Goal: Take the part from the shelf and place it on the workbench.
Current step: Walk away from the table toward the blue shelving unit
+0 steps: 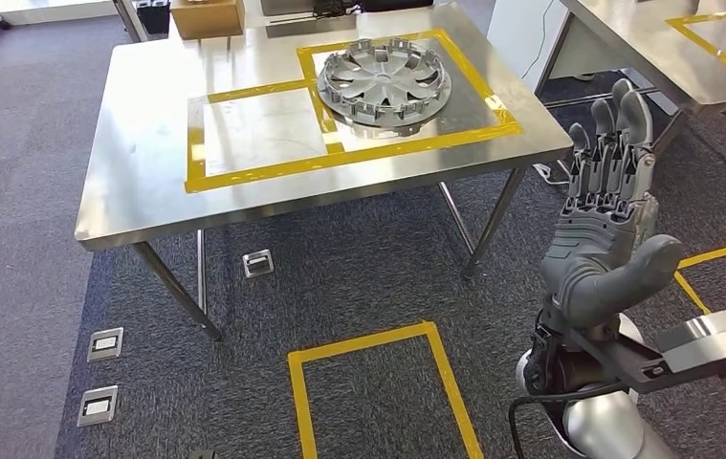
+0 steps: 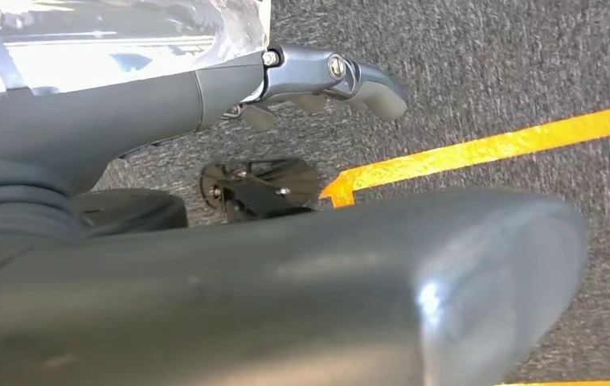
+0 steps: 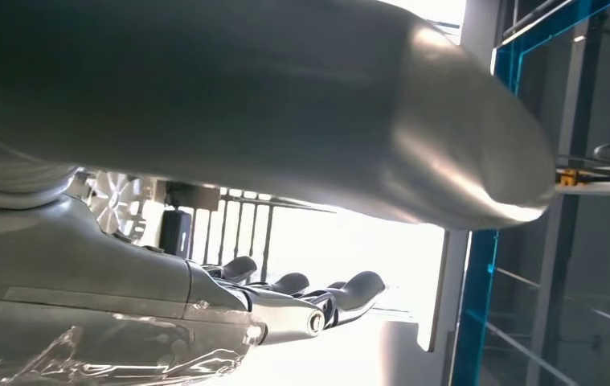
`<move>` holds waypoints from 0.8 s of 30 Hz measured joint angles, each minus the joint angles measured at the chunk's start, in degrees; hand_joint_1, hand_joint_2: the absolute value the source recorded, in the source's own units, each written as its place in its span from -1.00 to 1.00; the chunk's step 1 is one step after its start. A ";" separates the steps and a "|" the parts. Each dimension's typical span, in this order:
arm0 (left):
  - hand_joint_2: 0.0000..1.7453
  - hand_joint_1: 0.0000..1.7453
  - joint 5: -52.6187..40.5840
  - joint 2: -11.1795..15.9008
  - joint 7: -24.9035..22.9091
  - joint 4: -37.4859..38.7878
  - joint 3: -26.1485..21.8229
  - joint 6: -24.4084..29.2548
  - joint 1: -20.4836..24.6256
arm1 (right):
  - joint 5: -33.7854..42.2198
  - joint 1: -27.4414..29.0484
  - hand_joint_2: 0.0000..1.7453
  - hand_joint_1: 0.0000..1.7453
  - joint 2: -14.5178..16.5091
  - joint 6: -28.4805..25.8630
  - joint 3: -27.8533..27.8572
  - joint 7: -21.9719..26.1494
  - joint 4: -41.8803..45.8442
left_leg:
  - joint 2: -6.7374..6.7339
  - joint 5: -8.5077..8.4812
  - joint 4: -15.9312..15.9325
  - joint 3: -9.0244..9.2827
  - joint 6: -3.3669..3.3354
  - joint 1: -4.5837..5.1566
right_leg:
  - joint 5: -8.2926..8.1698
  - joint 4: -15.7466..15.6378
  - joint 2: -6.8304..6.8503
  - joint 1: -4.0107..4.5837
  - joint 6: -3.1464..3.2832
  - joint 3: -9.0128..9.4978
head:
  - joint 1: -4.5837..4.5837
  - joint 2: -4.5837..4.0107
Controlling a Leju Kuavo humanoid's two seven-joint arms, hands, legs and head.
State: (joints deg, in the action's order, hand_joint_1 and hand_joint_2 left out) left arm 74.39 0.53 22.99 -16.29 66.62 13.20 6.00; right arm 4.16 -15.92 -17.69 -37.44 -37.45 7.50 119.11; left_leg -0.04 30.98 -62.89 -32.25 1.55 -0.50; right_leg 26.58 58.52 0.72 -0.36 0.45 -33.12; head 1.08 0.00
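Note:
The part, a grey plastic wheel cover (image 1: 384,84), lies flat on the steel workbench (image 1: 148,191), inside the far right yellow-taped rectangle. My right hand (image 1: 607,220) is raised to the right of the bench, off its near right corner, fingers straight and spread, holding nothing. In the right wrist view the same hand (image 3: 245,121) shows an empty palm, with its fingers (image 3: 350,289) stretched out. My left hand (image 2: 285,265) hangs over the grey carpet, its fingers (image 2: 350,76) extended and empty.
A cardboard box (image 1: 208,16) stands at the bench's far edge. A second steel table (image 1: 646,38) stands at the back right. A yellow tape rectangle (image 1: 378,382) marks the carpet in front of me, with floor sockets (image 1: 105,342) to the left. A blue shelf frame (image 3: 478,305) stands beyond my right hand.

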 joint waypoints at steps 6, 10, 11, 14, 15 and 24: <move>-1.00 -1.00 0.33 0.14 -0.25 -0.02 0.00 0.15 -0.12 | 0.01 2.17 -1.00 -1.00 -0.14 -0.13 1.33 0.03 -0.12 | -0.05 -1.47 4.60 1.09 -2.34 0.13 | -0.01 0.92 -0.19 0.06 -2.08 -1.41 | 0.15 0.00; -1.00 -1.00 0.34 0.16 -0.55 -0.02 0.00 0.22 -0.01 | 0.01 3.57 -1.00 -1.00 -0.37 -0.20 2.19 0.13 -0.15 | -0.17 -2.47 4.75 -0.02 -3.15 -0.03 | 7.27 12.58 -0.35 -0.19 -2.97 -5.78 | 0.76 0.00; -1.00 -1.00 0.34 0.17 -0.62 -0.02 0.00 0.28 -0.03 | 0.01 4.00 -1.00 -1.00 -0.39 -0.23 2.36 0.10 -0.20 | -0.18 -2.62 4.67 -0.29 -3.16 0.01 | 8.03 14.84 -0.35 -0.21 -3.06 -6.35 | 0.77 0.00; -1.00 -1.00 0.42 0.19 -0.66 -0.03 0.00 0.48 -0.02 | 0.01 4.74 -1.00 -1.00 -0.44 -0.31 3.04 -0.37 -0.43 | -0.17 -2.91 4.21 -0.99 -3.01 0.05 | 4.61 9.56 -0.34 -0.20 -2.86 -2.52 | 0.80 0.00; -1.00 -1.00 0.48 0.18 -0.63 -0.03 0.00 0.50 -0.01 | 0.14 4.98 -1.00 -1.00 -0.45 -0.31 3.29 -0.80 -0.58 | -0.16 -2.97 4.05 -1.17 -2.84 0.12 | 3.33 5.74 -0.35 -0.14 -2.68 -0.37 | 0.79 0.00; -1.00 -1.00 0.84 0.04 -1.64 -0.08 0.01 0.77 0.08 | 10.97 9.20 -1.00 -1.00 -0.11 1.92 4.93 -11.00 -14.64 | 0.02 1.97 -3.29 -4.51 -0.17 0.01 | 0.67 -0.86 0.08 -0.21 0.17 1.14 | 0.40 0.00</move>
State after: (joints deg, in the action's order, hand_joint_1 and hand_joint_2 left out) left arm 75.23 0.57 21.35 -16.37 66.63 13.97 6.08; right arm 15.13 -6.71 -17.80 -35.51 -32.52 -3.51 104.47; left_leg -0.01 32.94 -66.18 -36.76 1.38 -0.49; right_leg 27.25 57.67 0.81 -0.57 0.62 -31.98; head 1.48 0.00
